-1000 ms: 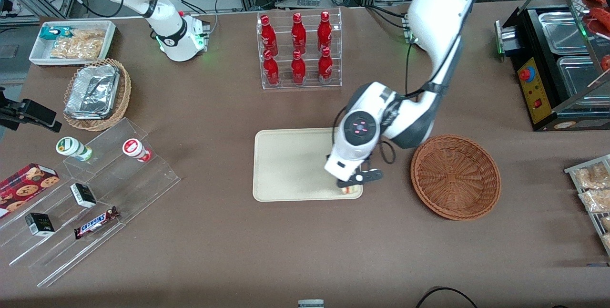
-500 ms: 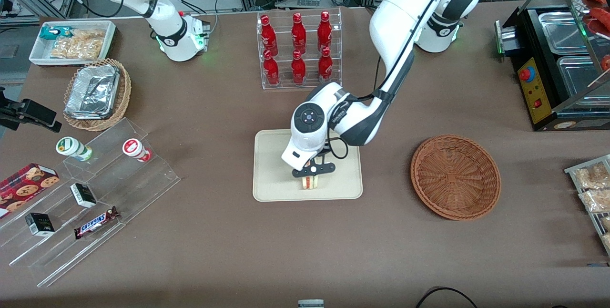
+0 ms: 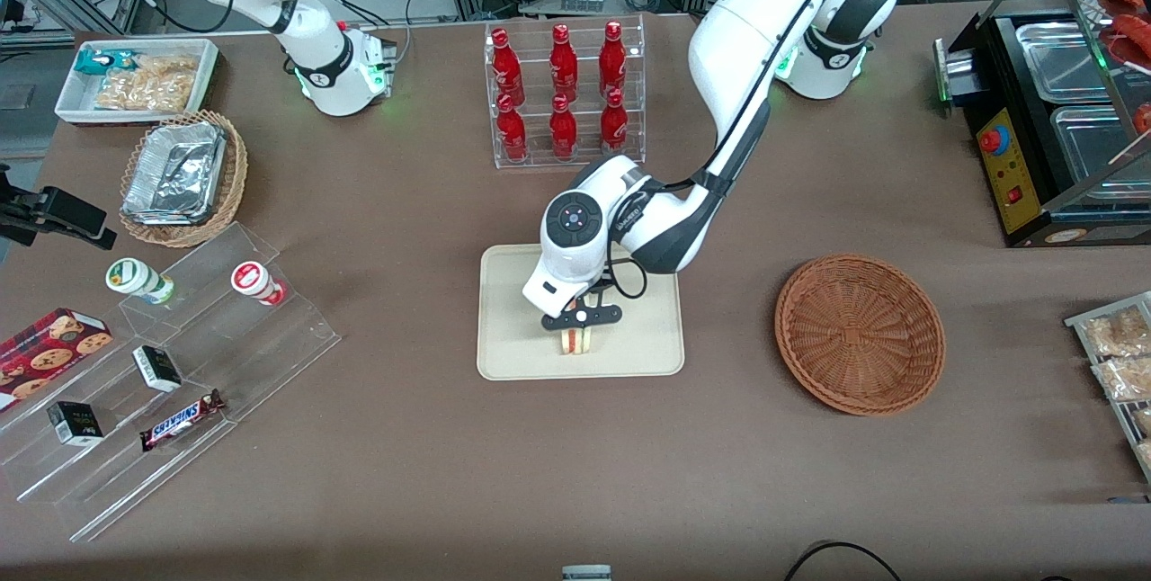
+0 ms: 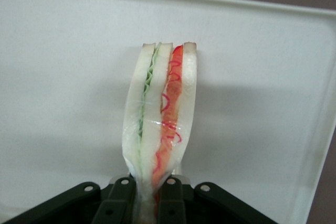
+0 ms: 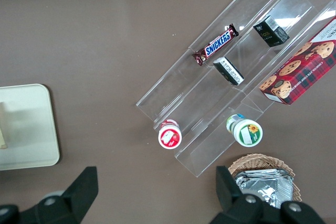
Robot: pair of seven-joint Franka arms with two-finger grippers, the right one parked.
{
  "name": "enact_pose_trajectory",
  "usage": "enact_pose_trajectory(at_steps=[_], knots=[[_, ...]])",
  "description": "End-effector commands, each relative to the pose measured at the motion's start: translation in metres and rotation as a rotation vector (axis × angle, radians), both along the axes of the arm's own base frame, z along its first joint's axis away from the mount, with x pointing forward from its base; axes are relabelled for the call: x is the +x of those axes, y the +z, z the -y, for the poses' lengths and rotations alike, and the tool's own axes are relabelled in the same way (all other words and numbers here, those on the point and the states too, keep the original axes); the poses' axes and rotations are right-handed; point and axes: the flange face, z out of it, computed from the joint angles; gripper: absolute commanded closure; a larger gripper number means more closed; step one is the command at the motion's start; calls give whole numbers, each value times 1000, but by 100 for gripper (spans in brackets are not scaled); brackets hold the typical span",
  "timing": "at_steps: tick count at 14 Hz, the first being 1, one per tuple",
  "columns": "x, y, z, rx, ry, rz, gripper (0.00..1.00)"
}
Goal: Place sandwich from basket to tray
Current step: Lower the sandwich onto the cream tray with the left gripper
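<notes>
Gripping the sandwich [image 3: 575,343] at one end, the gripper [image 3: 580,318] hangs over the tray [image 3: 508,356], its fingers [image 4: 170,190] pressed against both bread faces. In the wrist view the wedge [image 4: 160,124] stands on edge with its cut side showing (green filling along one slice, red and orange along the next), and the bread bulges just above the pinch. The tray [image 4: 63,66] fills the view beneath it, its rim running past the wedge's free end. Whether the sandwich touches the tray surface cannot be told.

From the front, the sandwich sits over the part of the tray nearer the camera, about midway along its length. The basket [image 3: 860,334] lies well apart from the tray, toward the working arm's end of the table, with nothing in it. A rack of red bottles [image 3: 565,91] stands farther from the camera than the tray.
</notes>
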Motion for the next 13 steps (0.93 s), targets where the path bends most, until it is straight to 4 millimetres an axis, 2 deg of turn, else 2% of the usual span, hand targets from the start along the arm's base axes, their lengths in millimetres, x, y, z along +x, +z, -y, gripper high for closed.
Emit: enact_pose_trajectory(at_steps=[1,5,8,9,10,11,12,13], knots=[[-11,3,10,13,-30,-43,96],[-12,-2,9,14,-36,-56,94],[-13,-8,9,15,-37,-58,85],[-12,-6,10,10,-33,-52,76],[-9,-4,8,7,-28,-51,54],[-3,-2,2,6,-23,-47,12],[-2,4,3,4,-17,-39,0],[-1,12,3,-1,-12,-29,0]])
